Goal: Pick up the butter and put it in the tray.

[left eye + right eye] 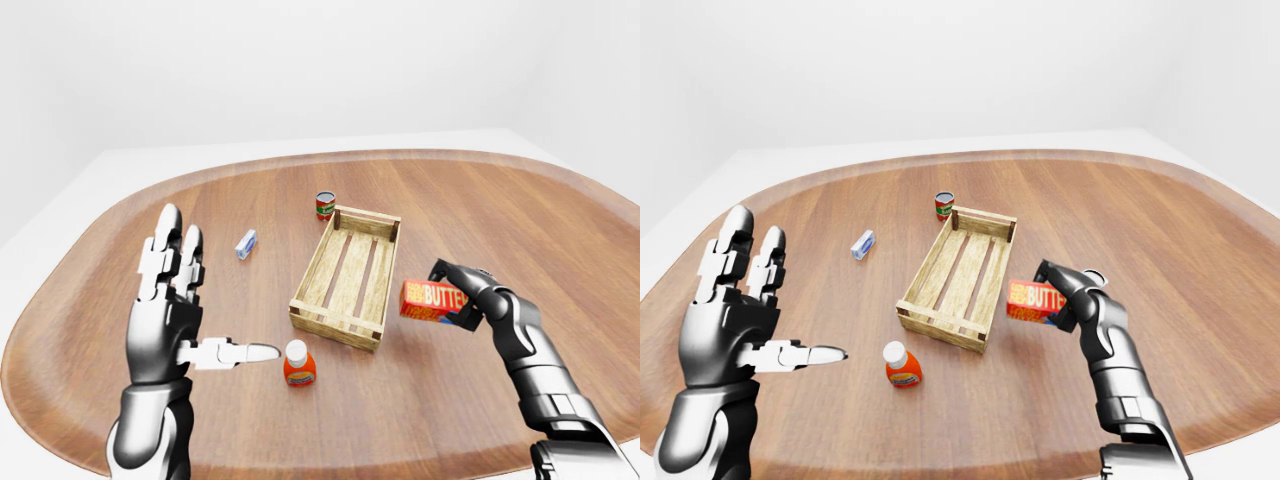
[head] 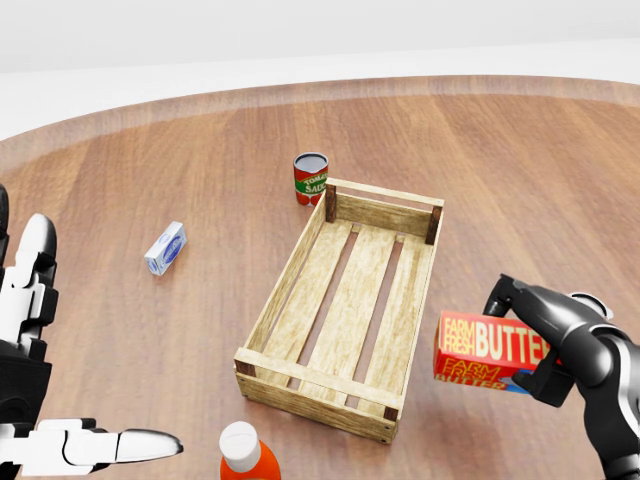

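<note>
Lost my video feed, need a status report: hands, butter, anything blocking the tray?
Right hand shut on butter box, lifted, just right of wooden tray. Left hand open, empty. Tray interior clear; nothing between butter and tray.

We've got the tray (image 2: 345,305) mid-surface (image 2: 150,160) in the head view, tomato sauce can (image 2: 311,179) just above it, small carton (image 2: 165,248) left, bottle (image 2: 245,455) below, butter (image 2: 490,351) held right.
</note>
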### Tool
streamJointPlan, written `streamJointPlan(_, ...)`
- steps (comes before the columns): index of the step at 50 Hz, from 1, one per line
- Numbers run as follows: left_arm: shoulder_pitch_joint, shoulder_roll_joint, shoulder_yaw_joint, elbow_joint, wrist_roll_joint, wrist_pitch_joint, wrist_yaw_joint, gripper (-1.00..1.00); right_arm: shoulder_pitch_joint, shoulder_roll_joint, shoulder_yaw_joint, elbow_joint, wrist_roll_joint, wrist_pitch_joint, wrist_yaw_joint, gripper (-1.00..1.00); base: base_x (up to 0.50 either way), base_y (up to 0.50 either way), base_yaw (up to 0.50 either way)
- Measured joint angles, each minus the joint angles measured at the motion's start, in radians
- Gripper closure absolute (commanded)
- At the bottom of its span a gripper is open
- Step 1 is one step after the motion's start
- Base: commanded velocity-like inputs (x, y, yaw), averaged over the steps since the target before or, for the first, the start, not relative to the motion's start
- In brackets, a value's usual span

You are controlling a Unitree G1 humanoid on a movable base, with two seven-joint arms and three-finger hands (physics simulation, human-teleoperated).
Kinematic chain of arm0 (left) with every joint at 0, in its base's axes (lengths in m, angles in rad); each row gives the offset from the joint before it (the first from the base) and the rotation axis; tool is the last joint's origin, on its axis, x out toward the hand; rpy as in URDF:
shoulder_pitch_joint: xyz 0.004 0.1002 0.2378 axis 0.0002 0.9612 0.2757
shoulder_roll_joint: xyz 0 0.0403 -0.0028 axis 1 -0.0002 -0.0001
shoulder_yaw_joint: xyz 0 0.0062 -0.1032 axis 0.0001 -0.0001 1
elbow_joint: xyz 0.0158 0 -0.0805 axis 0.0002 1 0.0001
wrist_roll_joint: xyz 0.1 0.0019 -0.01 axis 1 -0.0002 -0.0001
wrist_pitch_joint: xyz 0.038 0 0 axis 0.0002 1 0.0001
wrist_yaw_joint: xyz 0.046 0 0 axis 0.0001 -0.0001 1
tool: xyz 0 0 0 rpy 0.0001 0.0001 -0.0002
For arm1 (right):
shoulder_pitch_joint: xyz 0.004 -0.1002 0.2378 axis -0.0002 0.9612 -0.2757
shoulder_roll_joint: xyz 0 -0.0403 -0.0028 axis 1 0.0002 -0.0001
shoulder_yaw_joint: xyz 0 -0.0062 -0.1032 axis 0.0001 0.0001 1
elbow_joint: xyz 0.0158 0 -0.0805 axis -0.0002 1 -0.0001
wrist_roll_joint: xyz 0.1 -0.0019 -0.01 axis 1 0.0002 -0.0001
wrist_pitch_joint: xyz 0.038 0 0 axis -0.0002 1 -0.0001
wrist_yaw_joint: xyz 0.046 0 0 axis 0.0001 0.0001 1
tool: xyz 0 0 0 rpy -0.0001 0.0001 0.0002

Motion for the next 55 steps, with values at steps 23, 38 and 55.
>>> streamJointPlan(23,-0.003,0.001,0.008,-0.006,-0.006,0.000,0.000,-1.00,-0.122,0.011,-0.016,-0.230,-0.165,0.000,0.225,1.00,0.00,0.00,0.00)
streamJointPlan(38,-0.002,0.001,0.008,-0.009,-0.006,0.000,0.000,-1.00,-0.210,0.043,-0.002,-0.130,-0.098,0.000,0.142,1.00,0.00,0.00,0.00)
streamJointPlan(55,-0.006,0.002,0.014,-0.013,-0.010,0.000,0.000,-1.00,-0.335,0.089,0.028,0.132,0.059,0.000,-0.058,1.00,0.00,0.00,0.00)
